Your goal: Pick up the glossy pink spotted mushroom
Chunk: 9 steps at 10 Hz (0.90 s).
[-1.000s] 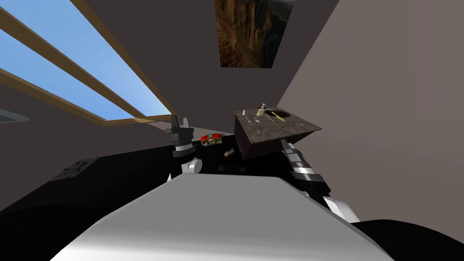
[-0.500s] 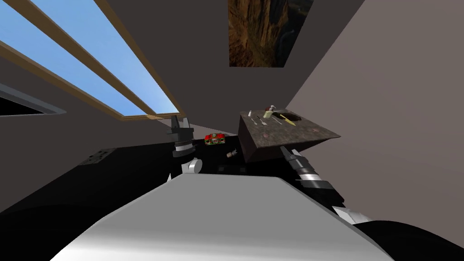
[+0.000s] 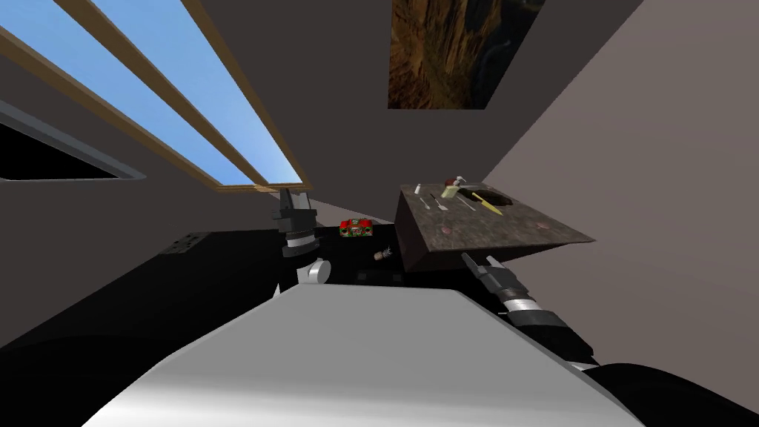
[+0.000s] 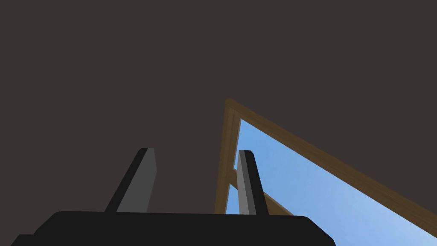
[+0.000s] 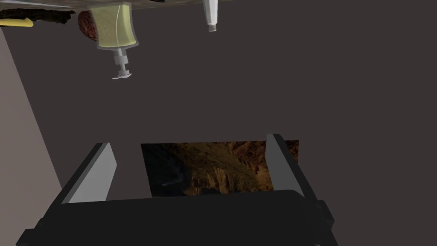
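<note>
Head camera looking down at the distant bench (image 3: 482, 226), left wrist camera facing a wall (image 4: 128, 64), right wrist camera sharing the bench's soap bottle (image 5: 113, 25), painting (image 5: 209, 166)

surface (image 3: 511, 224): dark mottled top, on my right | on it: white bottle (image 3: 417, 189), yellowish pump bottle (image 3: 451, 190), utensils (image 3: 438, 202), yellow strip (image 3: 487, 202) | two pink blobs (image 3: 446, 230) nearer me

Dark speckled counter (image 3: 511, 226), yellowish pump bottle (image 3: 451, 190) on it, red-green box (image 3: 356, 229) nearby

Left gripper (image 4: 196, 150), right gripper (image 5: 190, 141): jaws apart
</note>
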### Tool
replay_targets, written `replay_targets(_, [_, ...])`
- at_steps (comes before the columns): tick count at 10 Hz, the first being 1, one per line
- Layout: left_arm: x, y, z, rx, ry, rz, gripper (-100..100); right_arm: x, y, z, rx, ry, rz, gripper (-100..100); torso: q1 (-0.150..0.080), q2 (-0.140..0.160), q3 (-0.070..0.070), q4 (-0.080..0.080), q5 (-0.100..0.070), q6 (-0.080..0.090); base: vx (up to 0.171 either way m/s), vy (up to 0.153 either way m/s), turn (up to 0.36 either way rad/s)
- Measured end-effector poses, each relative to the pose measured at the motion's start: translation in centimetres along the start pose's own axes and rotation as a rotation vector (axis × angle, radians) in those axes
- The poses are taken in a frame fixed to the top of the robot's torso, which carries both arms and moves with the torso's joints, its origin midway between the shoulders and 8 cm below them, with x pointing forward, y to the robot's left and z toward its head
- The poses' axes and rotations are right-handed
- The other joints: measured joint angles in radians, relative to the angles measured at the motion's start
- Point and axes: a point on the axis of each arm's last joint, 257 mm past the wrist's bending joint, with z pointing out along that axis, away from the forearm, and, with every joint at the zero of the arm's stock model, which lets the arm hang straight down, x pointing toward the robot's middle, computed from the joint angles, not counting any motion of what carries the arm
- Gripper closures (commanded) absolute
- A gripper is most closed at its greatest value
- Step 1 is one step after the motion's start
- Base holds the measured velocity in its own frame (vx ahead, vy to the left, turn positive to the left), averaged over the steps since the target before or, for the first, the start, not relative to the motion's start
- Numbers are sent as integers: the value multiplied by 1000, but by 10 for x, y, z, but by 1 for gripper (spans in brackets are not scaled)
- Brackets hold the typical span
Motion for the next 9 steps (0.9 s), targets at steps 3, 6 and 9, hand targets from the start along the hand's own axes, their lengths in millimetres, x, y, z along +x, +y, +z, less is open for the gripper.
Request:
replay_targets(3, [0,0,0,0,0,0,0,24,-14,-17,17,104,-140,-100,-1,0,0,0,0,0,89,7,147])
replay_targets(6, [0,0,0,0,0,0,0,49,-33,-39,22,224,-303,-100,0,-3,-2,-1,0,0,106,1,97])
replay_targets(9, [0,0,0,0,0,0,0,66,-43,-54,9,306,-424,-100,-1,0,0,0,0,0,84,-8,124])
